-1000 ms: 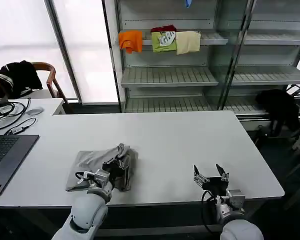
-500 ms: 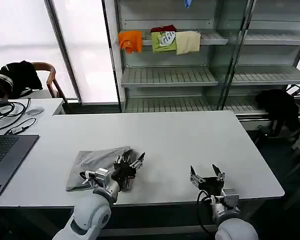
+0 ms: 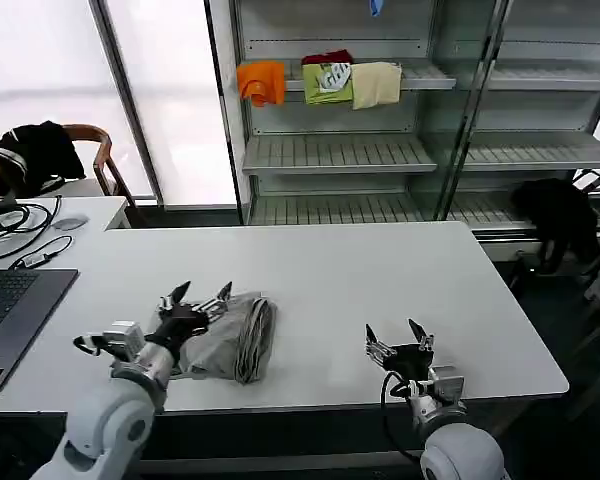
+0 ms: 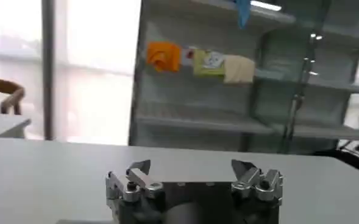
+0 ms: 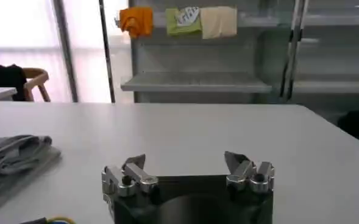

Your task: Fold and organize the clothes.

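Note:
A light grey T-shirt (image 3: 230, 335), folded into a loose bundle, lies near the front left of the white table (image 3: 380, 270). My left gripper (image 3: 200, 296) hovers open well above the bundle's left part, holding nothing. In the left wrist view its fingers (image 4: 136, 173) stand wide apart over bare tabletop. My right gripper (image 3: 400, 336) is open and empty near the front edge, well to the right of the shirt. In the right wrist view the grey shirt (image 5: 11, 155) lies off to one side of the open right gripper (image 5: 185, 163).
A laptop (image 3: 10, 310) and cables (image 3: 15, 220) sit at the table's left end. Behind the table stands a shelf unit (image 3: 340, 150) holding orange (image 3: 261, 82), green (image 3: 328, 84) and cream (image 3: 377, 84) folded garments. A chair with a black garment (image 3: 35, 150) is at back left.
My left gripper let go of the shirt, swung left and lifted off it. The shirt still lies as a bundle. My right gripper drifted slightly left.

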